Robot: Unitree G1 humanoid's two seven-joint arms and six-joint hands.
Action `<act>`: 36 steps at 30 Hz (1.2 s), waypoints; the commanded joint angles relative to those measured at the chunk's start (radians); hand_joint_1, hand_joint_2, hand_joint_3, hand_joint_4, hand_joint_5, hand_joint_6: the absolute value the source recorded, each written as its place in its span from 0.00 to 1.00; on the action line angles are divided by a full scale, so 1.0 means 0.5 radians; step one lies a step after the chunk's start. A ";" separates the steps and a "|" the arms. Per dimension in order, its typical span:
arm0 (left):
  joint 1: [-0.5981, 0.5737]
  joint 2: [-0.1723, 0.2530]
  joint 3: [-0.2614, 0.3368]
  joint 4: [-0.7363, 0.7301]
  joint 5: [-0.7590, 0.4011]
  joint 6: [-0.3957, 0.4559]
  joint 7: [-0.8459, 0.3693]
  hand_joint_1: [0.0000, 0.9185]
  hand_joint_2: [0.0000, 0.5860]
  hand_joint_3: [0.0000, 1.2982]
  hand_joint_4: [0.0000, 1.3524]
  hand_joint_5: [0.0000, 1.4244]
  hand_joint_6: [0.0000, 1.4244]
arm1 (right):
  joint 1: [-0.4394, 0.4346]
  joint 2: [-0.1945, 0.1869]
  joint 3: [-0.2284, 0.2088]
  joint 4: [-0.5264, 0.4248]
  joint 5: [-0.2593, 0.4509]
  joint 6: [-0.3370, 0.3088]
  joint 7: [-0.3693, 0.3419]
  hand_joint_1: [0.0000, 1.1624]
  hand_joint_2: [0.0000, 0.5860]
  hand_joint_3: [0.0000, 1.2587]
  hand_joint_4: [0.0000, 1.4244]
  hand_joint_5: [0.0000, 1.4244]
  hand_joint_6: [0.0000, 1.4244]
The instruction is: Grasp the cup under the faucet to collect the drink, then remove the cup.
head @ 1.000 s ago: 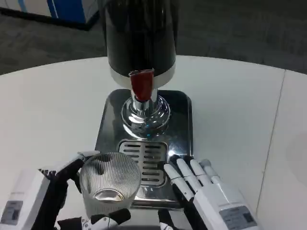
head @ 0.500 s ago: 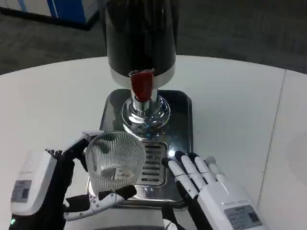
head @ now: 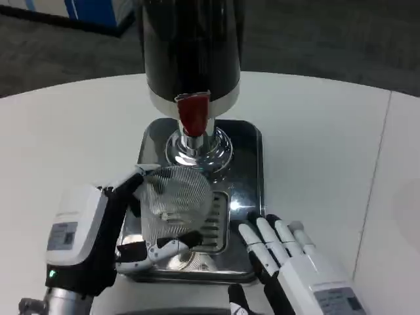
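The right hand, fingers spread and holding nothing, is running off the bottom edge beside the shiny steel drip tray. The left hand is clasping the blurred ribbed clear glass cup over that tray, just before the red-levered faucet of the black cylindrical dispenser, whose top is lying out of frame. The round white table is spreading around the tray, dark carpet lying beyond.

Bright overhead light, chrome glare

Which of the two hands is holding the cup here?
The left hand grips the ribbed clear cup over the drip tray; the right hand holds nothing, fingers apart.
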 commanded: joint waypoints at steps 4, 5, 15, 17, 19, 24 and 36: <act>-0.293 0.027 -0.117 0.364 0.026 -0.008 0.228 0.63 0.30 0.73 0.78 0.85 0.94 | 0.021 -0.009 -0.028 -0.038 -0.012 0.011 0.027 0.20 0.96 0.06 0.00 0.00 0.00; -0.337 0.022 -0.133 0.423 0.022 -0.010 0.248 0.63 0.30 0.73 0.78 0.85 0.94 | 0.024 -0.011 -0.034 -0.041 -0.010 0.011 0.028 0.20 0.96 0.06 0.00 0.00 0.00; -0.601 -0.044 -0.276 0.892 -0.065 -0.117 0.380 0.63 0.30 0.73 0.78 0.85 0.91 | 0.023 0.003 -0.059 -0.056 -0.010 0.022 0.044 0.20 0.96 0.06 0.00 0.00 0.00; -0.630 -0.048 -0.300 0.959 -0.081 -0.146 0.380 0.63 0.30 0.73 0.78 0.85 0.91 | 0.024 0.005 -0.066 -0.067 -0.012 0.025 0.052 0.20 0.96 0.06 0.00 0.00 0.00; -0.661 -0.054 -0.325 1.017 -0.117 -0.190 0.336 0.59 0.29 0.73 0.76 0.83 0.90 | 0.029 0.008 -0.073 -0.076 -0.012 0.032 0.062 0.20 0.96 0.06 0.00 0.00 0.00; -0.697 -0.053 -0.393 1.055 -0.122 -0.213 0.335 0.54 0.26 0.72 0.73 0.79 0.87 | 0.030 0.018 -0.076 -0.079 -0.012 0.037 0.071 0.20 0.96 0.06 0.00 0.00 0.00; -0.648 0.007 -0.387 1.074 -0.215 -0.218 0.285 0.08 0.11 0.21 0.18 0.34 0.23 | 0.058 0.041 -0.075 -0.081 -0.005 0.040 0.061 0.20 0.96 0.06 0.00 0.00 0.00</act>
